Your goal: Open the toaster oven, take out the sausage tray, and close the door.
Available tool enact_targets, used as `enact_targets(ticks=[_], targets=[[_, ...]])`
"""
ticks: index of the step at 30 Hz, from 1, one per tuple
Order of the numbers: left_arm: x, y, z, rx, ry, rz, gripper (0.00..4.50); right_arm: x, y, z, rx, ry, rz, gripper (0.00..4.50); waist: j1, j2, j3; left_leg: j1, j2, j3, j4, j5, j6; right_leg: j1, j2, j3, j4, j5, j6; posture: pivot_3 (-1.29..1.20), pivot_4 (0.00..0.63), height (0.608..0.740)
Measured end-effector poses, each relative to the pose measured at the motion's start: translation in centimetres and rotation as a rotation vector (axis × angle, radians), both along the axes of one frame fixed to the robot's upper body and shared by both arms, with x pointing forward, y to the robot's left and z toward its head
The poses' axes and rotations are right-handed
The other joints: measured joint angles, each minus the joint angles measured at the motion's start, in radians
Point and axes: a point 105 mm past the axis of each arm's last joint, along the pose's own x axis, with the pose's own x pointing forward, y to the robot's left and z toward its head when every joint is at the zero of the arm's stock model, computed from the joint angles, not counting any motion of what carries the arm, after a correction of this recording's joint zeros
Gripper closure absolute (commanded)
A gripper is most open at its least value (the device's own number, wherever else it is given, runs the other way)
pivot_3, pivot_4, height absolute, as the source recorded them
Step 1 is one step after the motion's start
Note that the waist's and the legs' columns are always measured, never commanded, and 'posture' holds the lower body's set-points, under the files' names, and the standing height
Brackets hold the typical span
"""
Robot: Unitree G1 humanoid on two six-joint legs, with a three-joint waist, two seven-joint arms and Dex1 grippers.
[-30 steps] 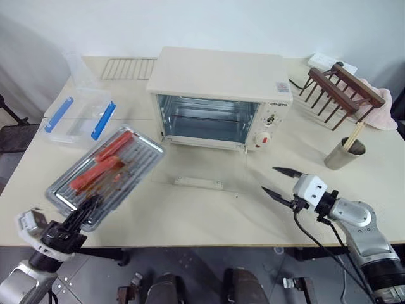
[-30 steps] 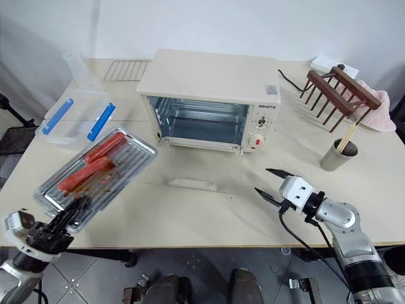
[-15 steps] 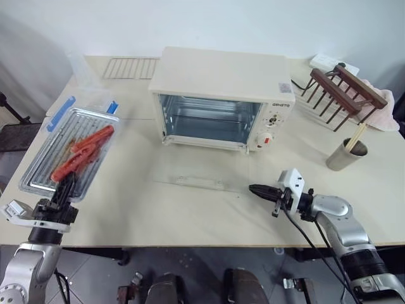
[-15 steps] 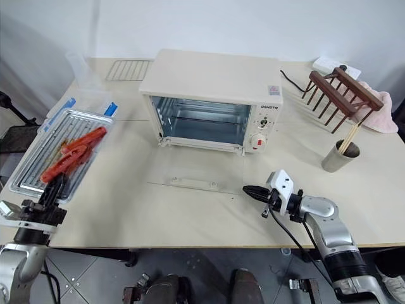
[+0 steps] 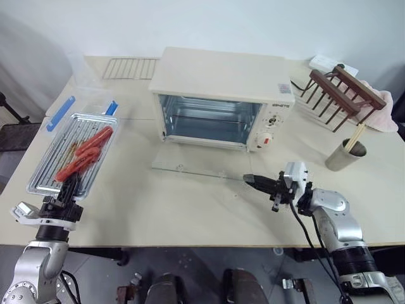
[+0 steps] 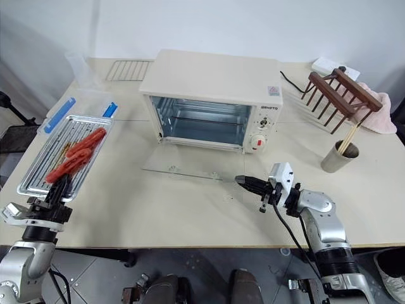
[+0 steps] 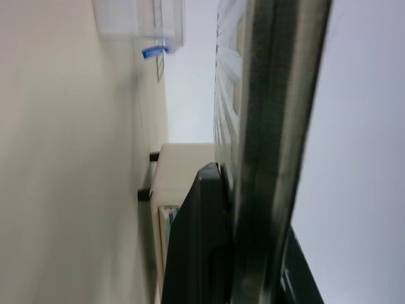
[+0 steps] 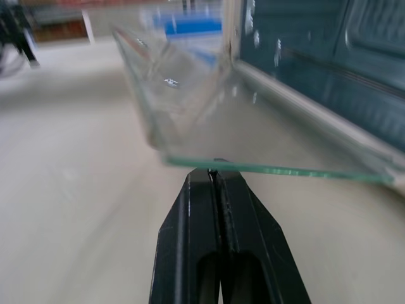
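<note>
The cream-white toaster oven (image 5: 221, 79) stands mid-table with its cavity exposed. Its glass door (image 5: 196, 170) hangs open, the front edge lifted a little off the table. My right gripper (image 5: 247, 178) is shut, and its fingertips (image 8: 215, 174) touch the door's front edge at the right corner. At the far left my left gripper (image 5: 68, 190) is shut on the near rim of the sausage tray (image 5: 47, 174). The silver tray is held above the table's left edge, with red sausages (image 5: 85, 152) lying on it. In the left wrist view the tray rim (image 7: 278, 126) sits clamped beside a black finger (image 7: 202, 253).
A clear plastic container with blue clips (image 5: 88, 104) lies just behind the tray. A wire rack (image 5: 128, 68) lies at the back left. At the right are a wooden rack (image 5: 345, 88), a pink cloth (image 5: 386, 117) and a metal cup with chopsticks (image 5: 345, 155).
My right gripper has shut and moved left to the door's front edge, and the door has risen off the table. My left gripper has swung the tray out to the left.
</note>
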Motion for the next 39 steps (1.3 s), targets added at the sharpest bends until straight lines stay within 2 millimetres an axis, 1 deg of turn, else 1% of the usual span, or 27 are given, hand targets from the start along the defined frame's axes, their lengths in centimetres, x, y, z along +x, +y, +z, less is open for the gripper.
enact_targets(ticks=[3,5,7,12,14,16,18,19,21,22,23,24,26,28,29,30,31,32,33,35,37,39], targets=[[0.0,-0.8,-0.1,0.016,0.003,-0.052,4.50,-0.6,0.3,2.4,0.060,-0.043,0.015,4.44,0.000,0.000,0.000,0.000,0.000,0.000,0.000,0.000,0.000,0.000,0.000,0.000,-0.002,0.000,0.000,0.00,0.150,0.740],[-0.1,-1.2,-0.1,0.021,0.004,-0.072,4.50,-0.7,0.3,3.5,0.089,-0.056,0.008,4.44,0.000,0.000,0.000,0.000,0.000,0.000,0.000,0.000,0.000,0.000,0.000,0.000,-0.005,0.000,0.000,0.00,0.150,0.740],[-0.1,-1.4,-0.1,0.027,0.004,-0.088,4.50,-0.4,0.1,4.4,0.116,-0.052,-0.014,4.44,0.000,0.000,0.000,0.000,0.000,0.000,0.000,0.000,0.000,0.000,0.000,0.000,-0.005,0.000,0.000,0.00,0.150,0.740],[0.0,-1.5,-0.2,0.033,0.009,-0.117,4.50,0.6,-0.1,7.3,0.223,-0.032,-0.052,4.44,0.000,0.000,0.000,0.000,0.000,0.000,0.000,0.000,0.000,0.000,0.000,0.000,-0.005,0.000,0.000,0.00,0.150,0.740],[0.1,-1.6,-0.2,0.035,0.008,-0.131,4.50,0.6,0.0,8.0,0.247,-0.026,-0.053,4.44,0.001,0.000,0.000,0.000,0.000,0.000,-0.001,0.000,0.000,0.000,0.000,0.000,-0.006,0.000,0.000,0.00,0.150,0.740],[0.0,-2.0,0.0,0.060,0.006,-0.170,4.50,0.8,-0.4,8.3,0.269,-0.001,-0.067,4.07,0.003,0.000,0.000,-0.001,0.000,-0.001,-0.001,-0.001,0.000,0.000,-0.001,-0.001,-0.006,0.000,0.000,0.00,0.150,0.740],[0.0,-2.5,0.0,0.088,0.010,-0.228,4.50,0.5,-0.6,8.3,0.243,0.000,-0.067,3.59,0.005,0.000,0.000,-0.001,0.000,-0.001,-0.001,-0.001,0.000,0.000,-0.001,-0.001,-0.007,0.000,0.000,0.00,0.150,0.740],[0.0,-2.7,-0.1,0.098,0.019,-0.255,4.50,0.3,-0.6,8.3,0.223,-0.011,-0.062,3.23,0.005,0.000,0.000,-0.001,0.000,-0.001,-0.001,-0.001,0.000,0.000,-0.001,-0.001,-0.007,0.000,0.000,0.00,0.150,0.740],[-0.1,-3.4,-0.6,0.134,0.057,-0.342,4.50,-0.8,-0.8,8.1,0.143,-0.055,-0.038,2.58,0.006,0.000,0.000,-0.001,-0.001,-0.001,-0.002,-0.001,0.000,0.000,0.000,-0.001,-0.007,0.000,0.000,0.00,0.150,0.740],[-0.2,-3.9,-0.9,0.153,0.074,-0.404,4.50,-1.7,-0.9,7.6,0.087,-0.079,-0.016,2.17,0.009,0.000,0.000,-0.001,-0.001,-0.001,-0.002,-0.001,0.000,0.000,0.000,-0.001,-0.007,0.000,0.000,0.00,0.150,0.740],[-0.3,-4.1,-0.9,0.162,0.081,-0.434,4.50,-2.2,-0.9,7.2,0.060,-0.084,0.000,1.88,0.009,0.000,0.000,-0.001,-0.001,-0.001,-0.002,-0.001,0.000,0.000,0.000,-0.001,-0.008,0.000,0.000,0.00,0.150,0.740],[-0.3,-4.3,-1.0,0.171,0.086,-0.466,4.50,-2.7,-0.8,6.8,0.041,-0.085,0.017,1.49,0.009,0.000,0.000,-0.001,0.000,0.000,-0.002,-0.001,0.000,0.000,0.000,-0.001,-0.008,0.000,0.000,0.00,0.150,0.740],[-0.5,-4.7,-1.1,0.188,0.100,-0.534,4.50,-3.7,-0.8,6.2,0.010,-0.087,0.044,0.89,0.009,0.000,0.000,-0.001,0.000,0.000,-0.002,-0.001,-0.001,0.000,0.000,-0.001,-0.008,0.000,0.000,0.00,0.150,0.740],[-0.5,-5.3,-1.1,0.207,0.112,-0.598,4.50,-4.4,-0.9,5.7,-0.022,-0.087,0.061,0.13,0.008,0.000,0.000,-0.001,0.000,0.000,-0.002,-0.001,-0.001,-0.001,0.000,-0.001,-0.007,0.000,0.000,0.00,0.150,0.740],[-0.5,-5.6,-1.1,0.212,0.117,-0.627,4.50,-4.8,-1.0,5.5,-0.042,-0.094,0.068,0.02,0.007,0.000,0.000,-0.001,0.000,0.000,-0.003,-0.002,-0.001,-0.001,0.000,-0.001,-0.008,0.000,0.000,0.00,0.150,0.740],[-0.4,-5.8,-1.2,0.215,0.122,-0.648,4.50,-5.1,-1.1,5.4,-0.054,-0.102,0.070,0.02,0.007,0.000,0.000,-0.001,0.000,0.000,-0.003,-0.002,-0.001,-0.001,0.000,-0.001,-0.008,0.000,0.000,0.00,0.150,0.740],[0.0,-6.6,-1.1,0.229,0.124,-0.693,4.50,-5.6,-1.5,5.1,-0.075,-0.103,0.061,0.02,0.012,0.000,0.000,-0.001,0.000,-0.001,-0.003,-0.002,-0.001,-0.001,0.000,-0.001,-0.008,0.000,0.000,0.00,0.150,0.740],[0.3,-7.6,-0.8,0.268,0.130,-0.763,4.50,-6.3,-1.9,4.3,-0.117,-0.087,0.062,0.02,0.023,0.000,0.000,-0.001,0.000,-0.002,-0.002,-0.002,-0.001,-0.001,0.000,-0.002,-0.008,0.000,0.000,0.00,0.150,0.740],[0.4,-8.1,-0.6,0.289,0.134,-0.800,4.50,-6.7,-2.0,3.9,-0.131,-0.080,0.065,0.02,0.027,0.000,0.000,-0.001,0.000,-0.002,-0.002,-0.002,-0.002,-0.001,0.000,-0.001,-0.008,0.000,0.000,0.00,0.150,0.740],[1.0,-9.7,-0.4,0.325,0.144,-0.904,4.50,-7.3,-2.3,3.2,-0.149,-0.068,0.057,0.02,0.030,0.001,0.000,-0.001,-0.001,0.000,-0.002,-0.002,-0.001,-0.001,-0.001,0.000,-0.008,0.000,0.000,0.00,0.150,0.740],[1.7,-11.2,-0.4,0.335,0.142,-0.975,4.50,-7.6,-2.5,3.1,-0.160,-0.075,0.045,0.02,0.027,0.001,0.000,-0.001,-0.001,0.000,-0.002,-0.002,-0.001,0.000,-0.001,0.001,-0.008,0.000,0.000,0.00,0.150,0.740],[2.3,-12.4,-0.9,0.360,0.164,-1.020,4.50,-7.6,-2.7,3.2,-0.166,-0.082,0.029,0.02,0.024,0.001,0.000,-0.001,-0.001,0.000,-0.002,-0.002,-0.001,-0.001,0.000,0.000,-0.008,0.000,0.000,0.00,0.150,0.740]])
